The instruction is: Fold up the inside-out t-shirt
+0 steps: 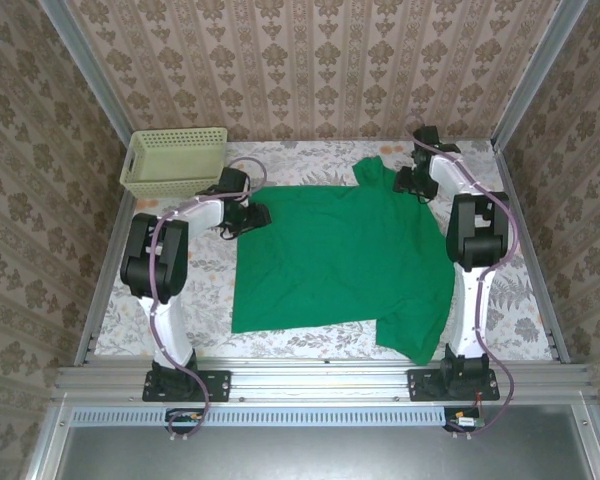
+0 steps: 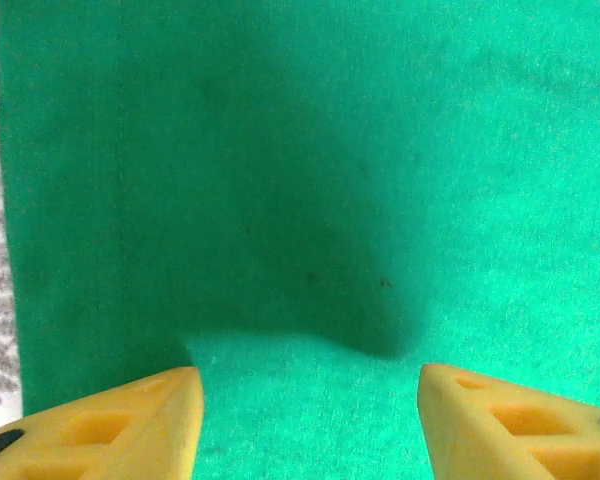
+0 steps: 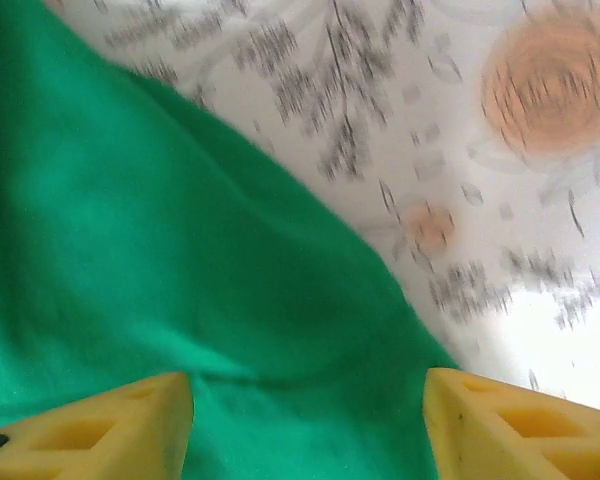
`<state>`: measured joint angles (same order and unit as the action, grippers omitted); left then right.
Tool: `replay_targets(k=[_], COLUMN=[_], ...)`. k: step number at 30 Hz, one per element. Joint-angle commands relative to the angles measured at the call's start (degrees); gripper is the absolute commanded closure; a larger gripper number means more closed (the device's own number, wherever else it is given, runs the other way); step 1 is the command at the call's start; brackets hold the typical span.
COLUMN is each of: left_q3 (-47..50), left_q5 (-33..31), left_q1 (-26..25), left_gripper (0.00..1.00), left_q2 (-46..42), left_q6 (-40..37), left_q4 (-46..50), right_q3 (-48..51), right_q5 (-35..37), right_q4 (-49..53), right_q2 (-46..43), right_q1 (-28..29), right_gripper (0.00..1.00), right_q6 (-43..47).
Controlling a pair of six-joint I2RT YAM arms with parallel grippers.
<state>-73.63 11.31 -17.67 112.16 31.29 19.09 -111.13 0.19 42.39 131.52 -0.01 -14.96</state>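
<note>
Hovering over the t-shirt (image 1: 340, 250), left gripper (image 2: 310, 395) and right gripper (image 3: 310, 400) gape — nothing held.

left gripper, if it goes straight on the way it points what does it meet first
Most likely the inside-out t-shirt: the left gripper points at its flat green cloth, jaws apart with nothing between them. How near the cloth lies is unclear.
</note>
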Motion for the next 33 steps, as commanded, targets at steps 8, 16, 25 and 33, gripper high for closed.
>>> replay_targets(k=[8,16,25,33], left_q3=[5.0,11.0,7.2,-10.6], left_q5=[-4.0,-6.0,-5.0,-4.2], left_q1=[2.5,4.0,1.7,-0.9], left_gripper=[0.41,0.42,0.42,0.42], left_q2=[0.1,-3.5,-8.1,-1.5], left_q6=[1.8,1.4,-0.5,-2.0], left_q4=[-0.5,-0.8,4.1,9.6], right_q3=[-11.9,-5.4,4.2,-11.3], right_q5=[5.6,10.7,6.5,-0.4], right_q4=[9.2,10.0,1.5,3.2], right_q2=[9.3,5.2,-6.0,2.2], right_q1=[-2.2,-4.0,-3.3,0.4], right_gripper=[0.45,0.54,0.57,0.56], right_q6=[-2.2,-7.0,-5.0,1.5])
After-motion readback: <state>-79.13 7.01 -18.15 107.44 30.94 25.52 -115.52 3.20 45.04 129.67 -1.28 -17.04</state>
